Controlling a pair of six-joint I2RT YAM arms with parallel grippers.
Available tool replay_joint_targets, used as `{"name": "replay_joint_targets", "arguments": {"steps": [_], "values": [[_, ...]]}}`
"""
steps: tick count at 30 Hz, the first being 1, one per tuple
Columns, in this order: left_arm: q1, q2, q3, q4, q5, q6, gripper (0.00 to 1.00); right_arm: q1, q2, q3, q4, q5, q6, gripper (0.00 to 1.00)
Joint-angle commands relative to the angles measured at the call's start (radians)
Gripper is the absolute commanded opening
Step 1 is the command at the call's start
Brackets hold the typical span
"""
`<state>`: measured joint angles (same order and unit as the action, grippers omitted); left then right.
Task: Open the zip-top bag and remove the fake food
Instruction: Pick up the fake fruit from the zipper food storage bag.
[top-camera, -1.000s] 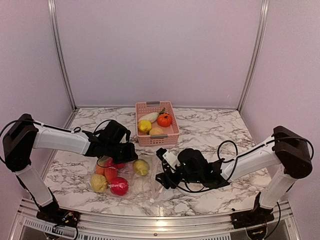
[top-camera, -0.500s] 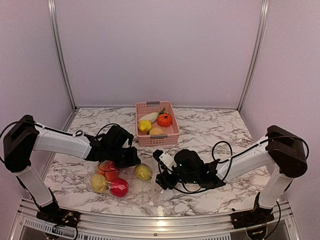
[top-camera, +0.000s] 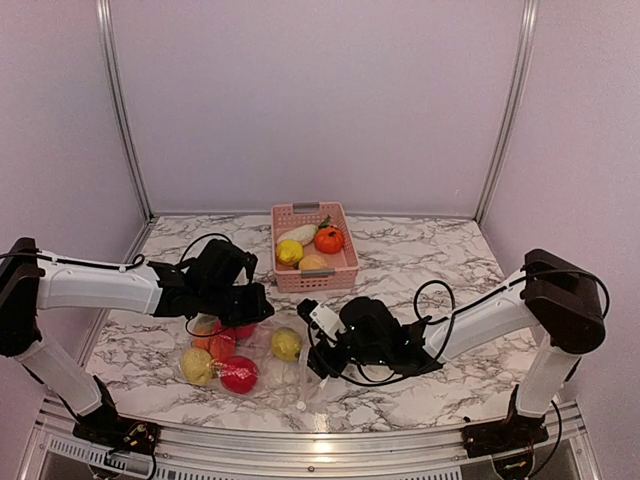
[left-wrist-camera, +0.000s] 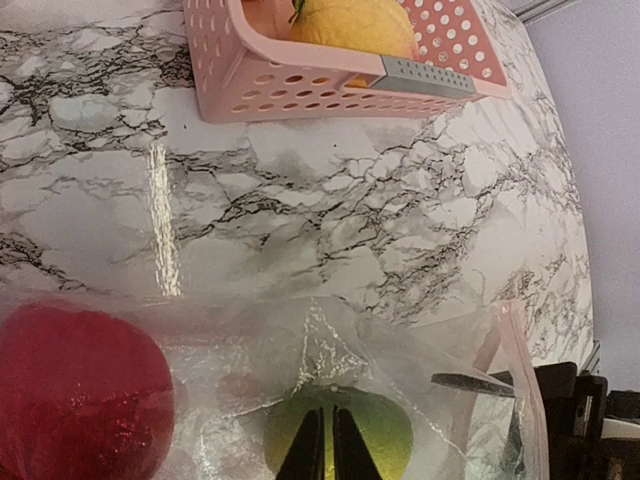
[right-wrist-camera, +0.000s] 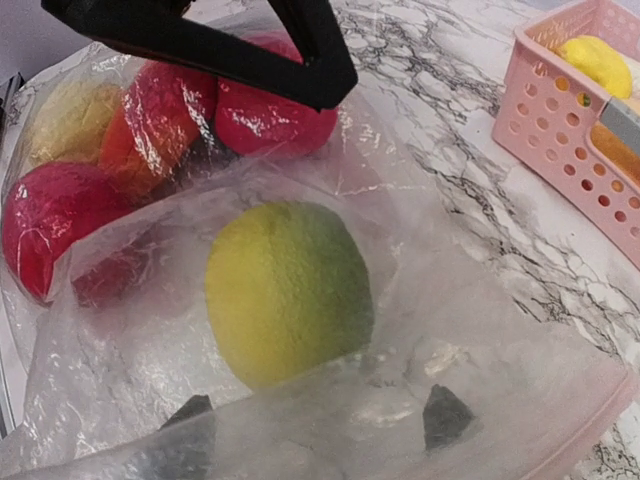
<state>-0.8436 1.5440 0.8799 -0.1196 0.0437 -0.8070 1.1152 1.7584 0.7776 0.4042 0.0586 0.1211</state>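
Marble table, lilac walls, left claw pinched shut, right claw spread wide.

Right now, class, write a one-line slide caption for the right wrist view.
Yellow-green fake fruit inside the clear zip-top bag, red fake fruits bunched behind it, pink basket at right.

pink basket, black-veined white table, clear bag, yellow-green fruit

Pink slotted basket at far middle of table, grey label plate on near rim. White marble tabletop, dark veins. Plain pale walls; metal posts at back corners
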Motion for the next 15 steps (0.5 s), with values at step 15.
{"name": "replay_joint_targets", "arguments": {"steps": [15], "values": [[-0.049, 0.096, -0.041, 0.068, 0.048, -0.036, 0.04, 0.020, 0.116, 0.131, -0.018, -0.044, -0.029, 0.67]]}}
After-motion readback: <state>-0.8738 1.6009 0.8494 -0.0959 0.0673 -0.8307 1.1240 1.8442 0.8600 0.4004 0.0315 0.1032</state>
